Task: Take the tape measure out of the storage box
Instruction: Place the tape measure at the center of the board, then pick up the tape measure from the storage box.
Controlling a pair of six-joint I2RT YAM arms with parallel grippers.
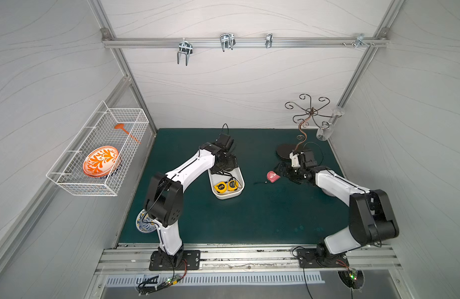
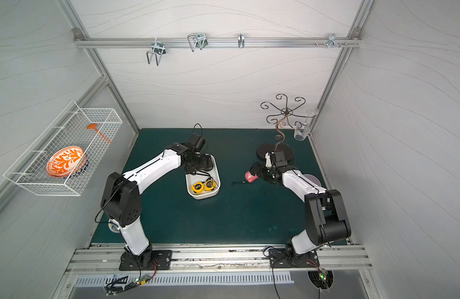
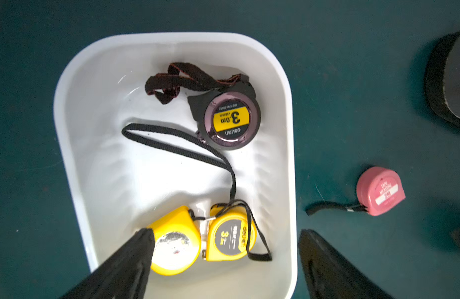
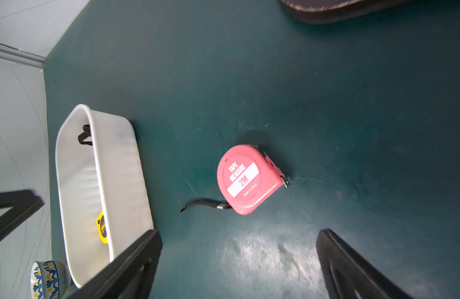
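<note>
The storage box [image 1: 241, 181] is a shallow white tub on the green mat. The left wrist view shows three tape measures in the box [image 3: 171, 38]: a round black one with a yellow label [image 3: 231, 120] and two yellow ones [image 3: 232, 236] [image 3: 175, 240] side by side. My left gripper [image 1: 225, 165] hangs open above the box's far end, holding nothing; in both top views it hides the black one. A pink tape measure [image 1: 273, 176] [image 4: 247, 178] lies flat on the mat to the right of the box. My right gripper [image 1: 283, 169] [image 4: 240, 233] stands open just beside it, not touching.
A metal mug tree with a dark round base [image 1: 285, 151] stands behind the right gripper, with a glass [image 1: 324, 133] hanging from it. A white wire basket [image 1: 99, 155] holding an orange plate is on the left wall. A blue patterned bowl [image 1: 143, 224] sits by the left arm's base.
</note>
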